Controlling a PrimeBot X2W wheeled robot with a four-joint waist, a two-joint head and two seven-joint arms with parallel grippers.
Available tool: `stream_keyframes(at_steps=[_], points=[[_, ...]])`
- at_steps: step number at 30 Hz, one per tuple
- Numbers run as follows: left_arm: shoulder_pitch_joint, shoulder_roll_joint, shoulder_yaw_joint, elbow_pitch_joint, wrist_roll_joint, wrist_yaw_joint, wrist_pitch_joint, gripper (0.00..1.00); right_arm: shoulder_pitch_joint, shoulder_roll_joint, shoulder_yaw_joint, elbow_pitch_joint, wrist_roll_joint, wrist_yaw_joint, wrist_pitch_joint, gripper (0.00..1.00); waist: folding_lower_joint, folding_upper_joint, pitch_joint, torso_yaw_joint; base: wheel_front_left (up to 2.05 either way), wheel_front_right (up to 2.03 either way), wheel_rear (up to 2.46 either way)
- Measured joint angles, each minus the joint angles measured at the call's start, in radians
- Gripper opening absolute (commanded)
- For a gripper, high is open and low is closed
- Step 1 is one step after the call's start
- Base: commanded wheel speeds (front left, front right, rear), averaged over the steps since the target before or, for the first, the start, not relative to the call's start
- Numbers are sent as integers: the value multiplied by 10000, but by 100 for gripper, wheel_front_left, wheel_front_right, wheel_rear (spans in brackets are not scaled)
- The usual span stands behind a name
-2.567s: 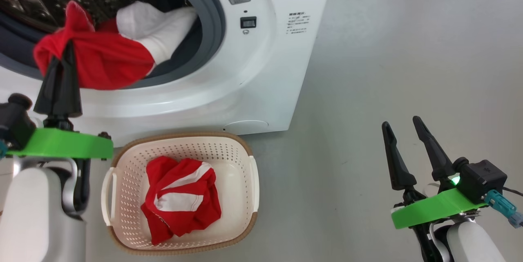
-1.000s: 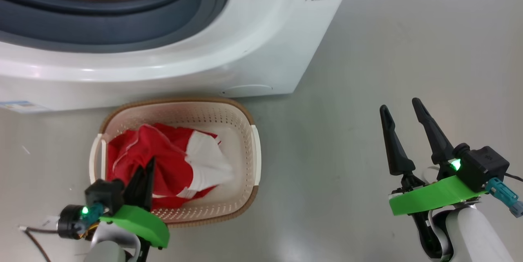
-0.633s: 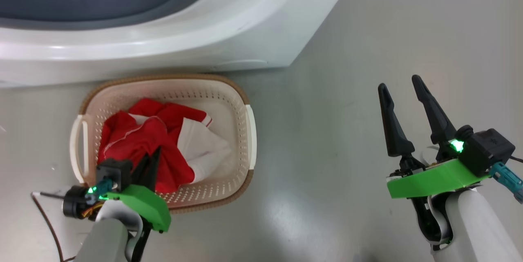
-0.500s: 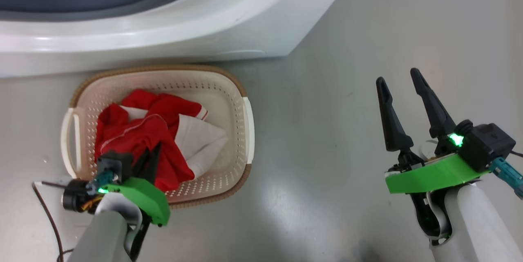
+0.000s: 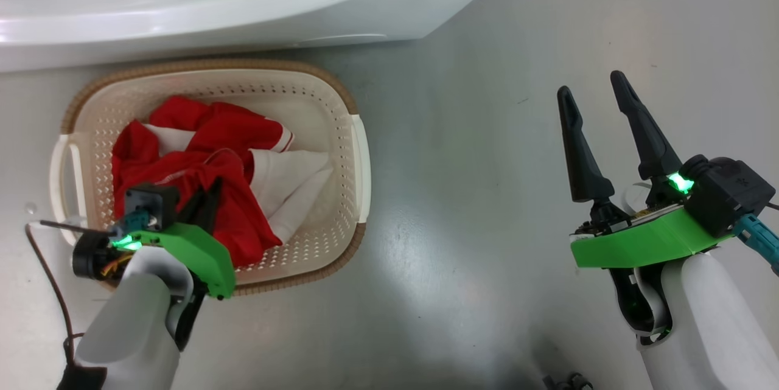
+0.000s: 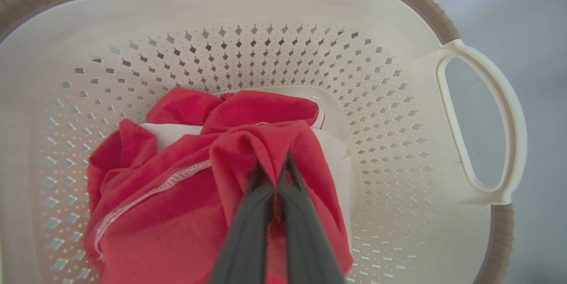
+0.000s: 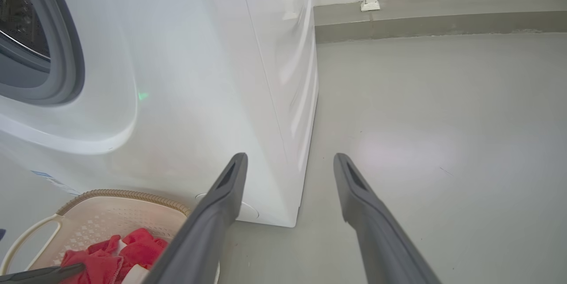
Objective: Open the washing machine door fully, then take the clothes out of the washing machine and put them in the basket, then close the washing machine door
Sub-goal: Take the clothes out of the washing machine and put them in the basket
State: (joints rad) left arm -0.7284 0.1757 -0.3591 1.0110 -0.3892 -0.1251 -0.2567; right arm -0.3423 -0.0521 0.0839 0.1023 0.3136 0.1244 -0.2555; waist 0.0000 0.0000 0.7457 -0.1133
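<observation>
The clothes lie in the basket, a crumpled red bundle with white panels. It is heaped toward the basket's left half, and the white part spills toward its right wall. In my left wrist view a white stitched seam runs across the red cloth, and bare perforated plastic shows beyond the bundle on the basket's far side.

My left gripper is down inside the basket near its front edge. Its fingers are drawn almost together, with a fold of red fabric pinched between them (the cloth tents up over the tips, so I read it as a real hold, not a mere touch). The green wrist plate and the pale forearm hang over the basket's near rim.

The basket stands on the grey floor. Its far rim is just beside the foot of the washing machine; I cannot tell whether the two touch. From my right wrist view the machine's grey gasket sits above the basket.

My right gripper is well to the right of the basket, over bare floor. Its fingers are spread wide with nothing between them, and a green light glows at its wrist.
</observation>
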Motion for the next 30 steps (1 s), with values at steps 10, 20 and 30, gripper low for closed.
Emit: stream_keyframes(at_steps=[10,20,30], points=[[-200,69,-332,341,-585,0,0,100,-113,-4,-8,19,-2,0,0,100,-1,0,-107,-16,0,0,0],[125,192,-274,-174,-788,0,0,100,-93,-4,-21,307,-2,0,0,100,0,0,-832,166,0,0,0],[1388,198,606,-1465,-512,0,0,100,508,-2,-88,654,-88,0,0,100,0,0,-2075,386,0,0,0]])
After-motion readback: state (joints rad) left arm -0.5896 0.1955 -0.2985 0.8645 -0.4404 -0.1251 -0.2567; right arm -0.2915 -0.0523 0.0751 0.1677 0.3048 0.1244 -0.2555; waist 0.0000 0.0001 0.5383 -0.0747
